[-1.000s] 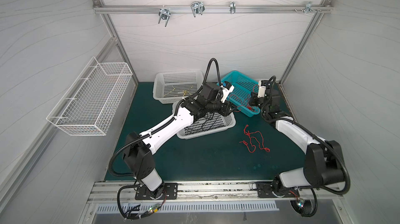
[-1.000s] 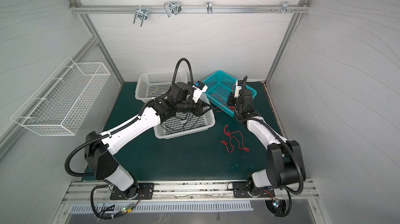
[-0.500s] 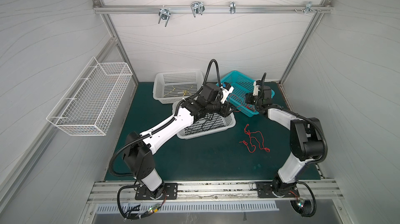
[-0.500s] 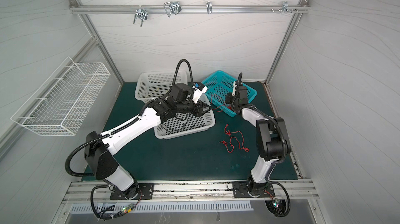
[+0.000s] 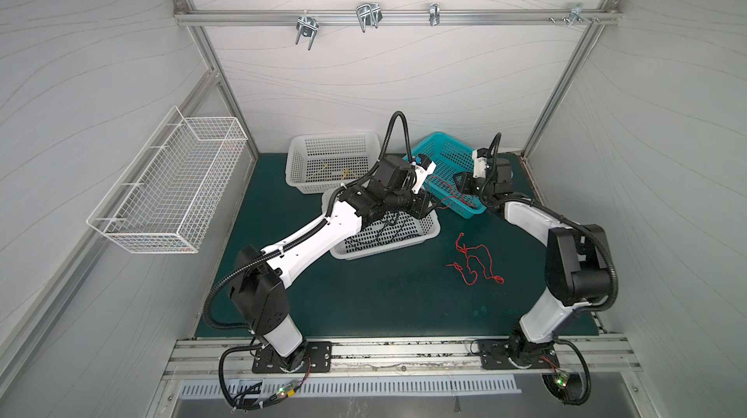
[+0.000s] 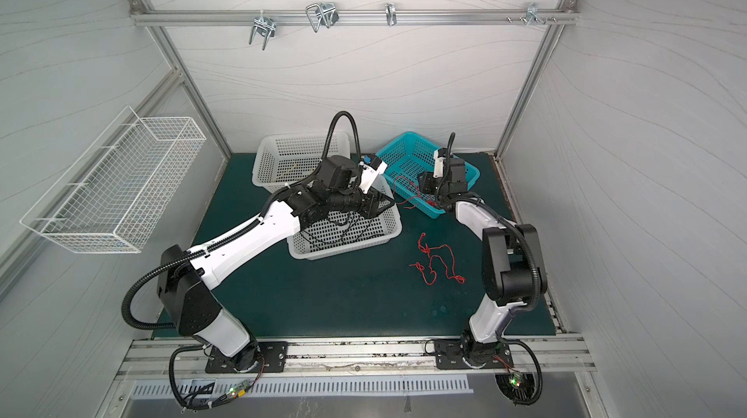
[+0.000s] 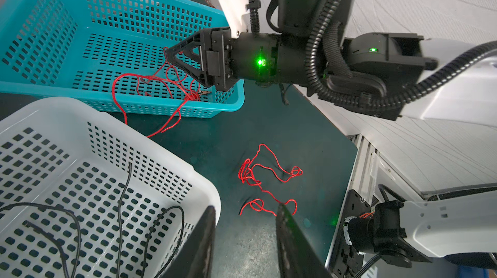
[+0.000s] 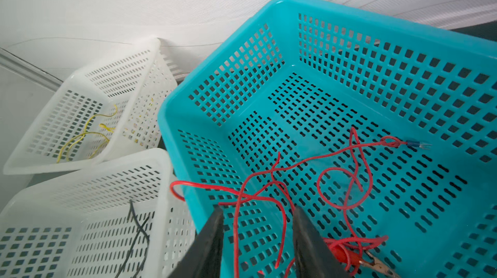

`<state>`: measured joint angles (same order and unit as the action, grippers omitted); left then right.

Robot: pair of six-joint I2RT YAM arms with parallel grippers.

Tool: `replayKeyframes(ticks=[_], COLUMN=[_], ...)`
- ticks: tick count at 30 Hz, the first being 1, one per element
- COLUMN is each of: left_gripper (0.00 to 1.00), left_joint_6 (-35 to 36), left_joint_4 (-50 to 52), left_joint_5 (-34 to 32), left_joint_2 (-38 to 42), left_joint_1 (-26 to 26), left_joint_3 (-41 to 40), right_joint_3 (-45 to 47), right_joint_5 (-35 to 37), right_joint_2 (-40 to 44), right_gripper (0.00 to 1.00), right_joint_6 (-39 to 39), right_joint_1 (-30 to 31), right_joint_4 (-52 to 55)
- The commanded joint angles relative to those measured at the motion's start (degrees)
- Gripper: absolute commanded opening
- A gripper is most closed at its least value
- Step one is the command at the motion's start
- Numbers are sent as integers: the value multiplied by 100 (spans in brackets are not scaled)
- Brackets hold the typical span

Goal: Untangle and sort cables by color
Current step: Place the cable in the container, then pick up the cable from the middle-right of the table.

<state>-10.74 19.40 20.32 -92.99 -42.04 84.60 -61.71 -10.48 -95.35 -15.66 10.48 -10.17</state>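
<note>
Both the left gripper and right gripper stand jaws apart, the right above a red cable lying in the teal basket at 1 o'clock, drop-off seemingly done; next, likely, a low pinch on the loose cable at 3 o'clock on the mat.

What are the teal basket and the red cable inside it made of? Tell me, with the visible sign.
Teal basket: likely moulded plastic, slightly glossy; uniform slots, rounded rim. Red cable: thin wire in smooth, probably plastic insulation; it holds loose loops. Its clip: bare shiny metal, apparently.
</note>
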Motion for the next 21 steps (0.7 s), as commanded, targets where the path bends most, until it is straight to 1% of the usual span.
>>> replayKeyframes(ticks=[1,5,8,10,12,14,18,21], left_gripper=[39,39,38,38,38,38,38,38], left_joint_6=[15,20,-8,-32,-49,-57,-97,-128], left_joint_4=[-232,-275,-338,-397,-457,-463,-516,-578], left_joint_5=[18,7,51,68,78,114,232,308], left_joint_2=[-8,-33,-43,-30,-25,-54,-126,-152], left_joint_1=[20,13,12,13,13,19,14,12], left_joint_3=[-31,-89,-138,-203,-263,-254,-242,-242], right_joint_3=[365,675,896,1091,1357,1634,2228,2549], right_joint_5=[-150,402,725,1074,1390,1625,1407,1252], right_joint_2=[636,1353,1913,2309,2681,3036,3589,3743], right_gripper=[43,45,45,45,48,49,50,50], right_joint_6=[66,-70,-235,-405,-620,-826,-1295,-1479], right_joint_1=[-12,83,137,165,159,90,-214,-266], right_joint_4=[299,1036,1742,2300,2724,3122,3572,3747])
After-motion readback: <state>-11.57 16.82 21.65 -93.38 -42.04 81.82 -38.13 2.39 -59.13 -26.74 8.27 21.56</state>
